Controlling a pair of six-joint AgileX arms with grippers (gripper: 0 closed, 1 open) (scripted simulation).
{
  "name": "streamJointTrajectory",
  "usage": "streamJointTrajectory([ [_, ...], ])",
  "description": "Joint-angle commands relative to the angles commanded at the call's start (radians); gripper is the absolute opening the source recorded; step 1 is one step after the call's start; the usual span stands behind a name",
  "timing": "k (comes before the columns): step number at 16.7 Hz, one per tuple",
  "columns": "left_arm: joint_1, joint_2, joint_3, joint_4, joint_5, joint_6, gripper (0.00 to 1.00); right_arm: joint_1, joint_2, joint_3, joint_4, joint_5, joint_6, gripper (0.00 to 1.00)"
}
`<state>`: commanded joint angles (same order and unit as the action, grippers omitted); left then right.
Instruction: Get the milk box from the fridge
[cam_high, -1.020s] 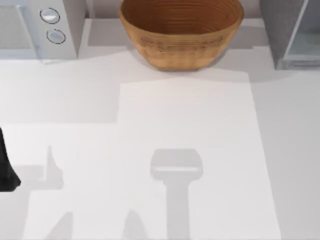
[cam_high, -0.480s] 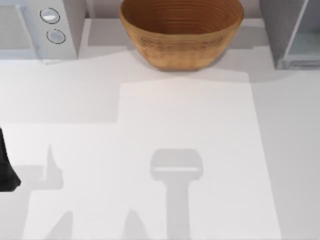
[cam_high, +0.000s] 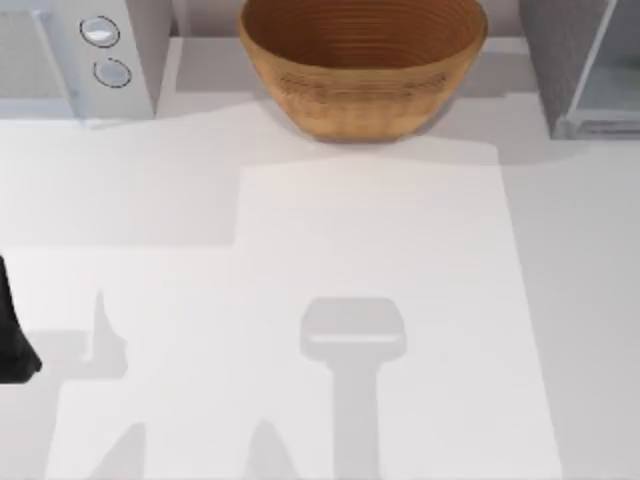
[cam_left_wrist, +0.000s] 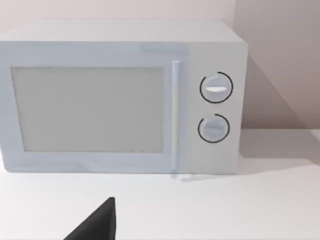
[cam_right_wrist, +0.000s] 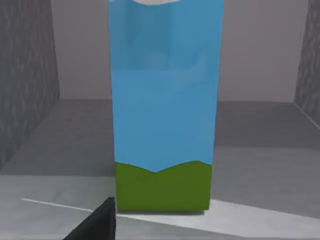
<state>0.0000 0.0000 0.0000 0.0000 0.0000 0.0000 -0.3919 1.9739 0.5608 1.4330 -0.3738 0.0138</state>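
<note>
from above, you had the white table (cam_high: 380, 250) with a wooden bowl (cam_high: 362, 62) at twelve o'clock, touching nothing. the white box with two knobs (cam_high: 85, 55) sat at about eleven o'clock, and the grey fridge (cam_high: 585, 65) stood at about one o'clock, its pale door panel facing the right edge. your left arm (cam_high: 12, 330) showed as a dark shape at nine o'clock, against the left edge of the table; you could not tell from there how its claw stood.

in the left wrist view, you were facing the white box (cam_left_wrist: 122, 97) square on: a pale window, a vertical handle, and two round knobs stacked at its three o'clock side. a single dark finger (cam_left_wrist: 97, 224) of the left gripper poked in at about seven o'clock, well short of the box and touching nothing. whether that claw was spread or pressed together, you could not tell.

in the right wrist view, you were looking into the fridge (cam_right_wrist: 30, 85), grey walls on both sides. the milk box (cam_right_wrist: 162, 107) stood upright on the fridge floor, blue above, green at the base. one dark finger (cam_right_wrist: 97, 224) of the right gripper sat at seven o'clock, near the carton's base and not touching it. its claw state you could not tell.
</note>
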Motion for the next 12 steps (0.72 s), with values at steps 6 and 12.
streamJointTrajectory([
  [6, 0.000, 0.000, 0.000, 0.000, 0.000, 0.000, 1.00, 0.143, 0.168, 0.396, -0.233, 0.157, -0.002, 1.00],
  [12, 0.000, 0.000, 0.000, 0.000, 0.000, 0.000, 1.00, 0.181, 0.199, 0.470, -0.294, 0.198, -0.003, 1.00],
])
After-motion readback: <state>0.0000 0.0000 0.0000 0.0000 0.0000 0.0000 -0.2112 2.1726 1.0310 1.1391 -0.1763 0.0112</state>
